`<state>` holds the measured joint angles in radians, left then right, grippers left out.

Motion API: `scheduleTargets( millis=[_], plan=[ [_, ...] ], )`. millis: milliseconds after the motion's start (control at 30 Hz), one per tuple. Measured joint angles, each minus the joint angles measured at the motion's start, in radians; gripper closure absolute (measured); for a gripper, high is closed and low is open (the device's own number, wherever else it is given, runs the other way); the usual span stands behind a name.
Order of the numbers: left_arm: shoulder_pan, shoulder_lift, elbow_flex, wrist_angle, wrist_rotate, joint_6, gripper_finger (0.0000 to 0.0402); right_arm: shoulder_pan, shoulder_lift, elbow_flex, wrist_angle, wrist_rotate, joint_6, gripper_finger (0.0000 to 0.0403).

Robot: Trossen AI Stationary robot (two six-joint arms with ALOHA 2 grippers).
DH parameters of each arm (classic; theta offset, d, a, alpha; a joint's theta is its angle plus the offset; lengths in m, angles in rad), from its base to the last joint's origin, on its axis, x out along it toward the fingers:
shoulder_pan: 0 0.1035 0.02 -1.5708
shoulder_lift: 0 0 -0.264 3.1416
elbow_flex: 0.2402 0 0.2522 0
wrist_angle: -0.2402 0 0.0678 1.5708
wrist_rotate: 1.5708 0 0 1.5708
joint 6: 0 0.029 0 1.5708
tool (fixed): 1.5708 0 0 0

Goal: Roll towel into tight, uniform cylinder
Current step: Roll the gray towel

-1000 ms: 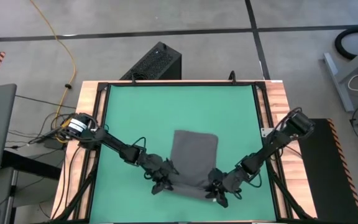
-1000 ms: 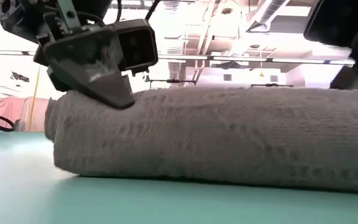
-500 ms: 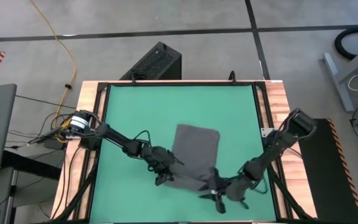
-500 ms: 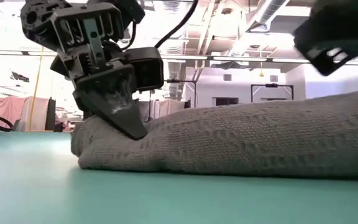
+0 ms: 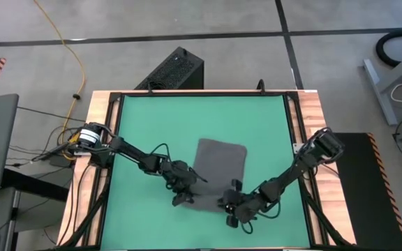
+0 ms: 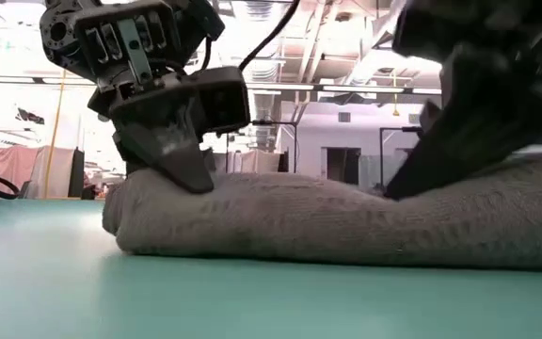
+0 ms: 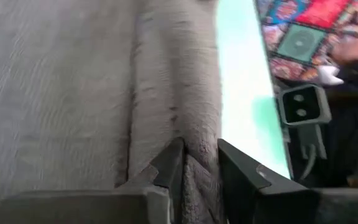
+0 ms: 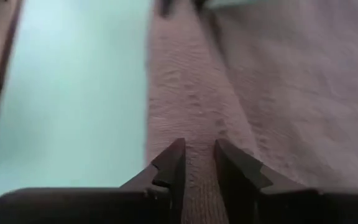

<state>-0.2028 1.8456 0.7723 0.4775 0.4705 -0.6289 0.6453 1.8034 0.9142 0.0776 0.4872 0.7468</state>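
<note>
Evidently both end effectors pinched the towel's [image 5: 215, 174] rolled edge near the tabletop's [image 5: 145, 118] front edge, left end effector [image 5: 181, 197] and right end effector [image 5: 233, 209] narrowly parted, keeping the roll tight.

towel [image 5: 215, 174]: you see plain dark grey cloth, partly rolled
state: near edge rolled into a low, uneven roll; the rest lies flat
place: on the green mat [image 5: 201, 125], nearer its front edge

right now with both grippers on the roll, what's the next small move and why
Probably push the roll another turn toward the flat part. The towel is only partly rolled, with the left gripper and right gripper on opposite ends of the roll, fingers narrowly apart around cloth.
</note>
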Motion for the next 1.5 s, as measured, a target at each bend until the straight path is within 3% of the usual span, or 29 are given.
scheduleTargets(
  millis=[300, 500, 667, 800, 967, 1033, 1233, 1500],
  plan=[
    [0.044, -0.087, 0.000, -0.027, 0.067, 0.125, 0.0294, 0.001, 0.015, -0.088, 0.055, 0.020, 0.166, 0.0310],
    [0.081, -0.214, -0.001, -0.192, 0.033, 0.231, 0.0292, 0.003, 0.015, -0.090, 0.050, 0.020, 0.170, 0.0312],
    [0.060, -0.326, -0.018, -0.342, -0.081, 0.301, 0.0292, 0.003, 0.015, -0.090, 0.046, 0.020, 0.166, 0.0313],
    [-0.046, -0.378, -0.059, -0.179, -0.249, 0.387, 0.0292, 0.003, 0.016, -0.091, 0.050, 0.020, 0.165, 0.0313],
    [-0.176, -0.295, -0.090, -0.077, -0.493, 0.463, 0.0296, 0.003, 0.017, -0.092, 0.057, 0.024, 0.161, 0.0313],
    [-0.183, -0.240, -0.088, -0.047, -0.540, 0.451, 0.0301, 0.003, 0.017, -0.092, 0.060, 0.027, 0.162, 0.0313],
    [-0.147, -0.108, -0.084, -0.003, -0.502, 0.380, 0.0330, 0.009, 0.018, -0.092, 0.073, 0.026, 0.168, 0.0313],
    [-0.126, -0.084, -0.083, -0.013, -0.455, 0.336, 0.0386, -0.008, -0.008, -0.093, 0.073, -0.027, 0.163, 0.0306]
  ],
)
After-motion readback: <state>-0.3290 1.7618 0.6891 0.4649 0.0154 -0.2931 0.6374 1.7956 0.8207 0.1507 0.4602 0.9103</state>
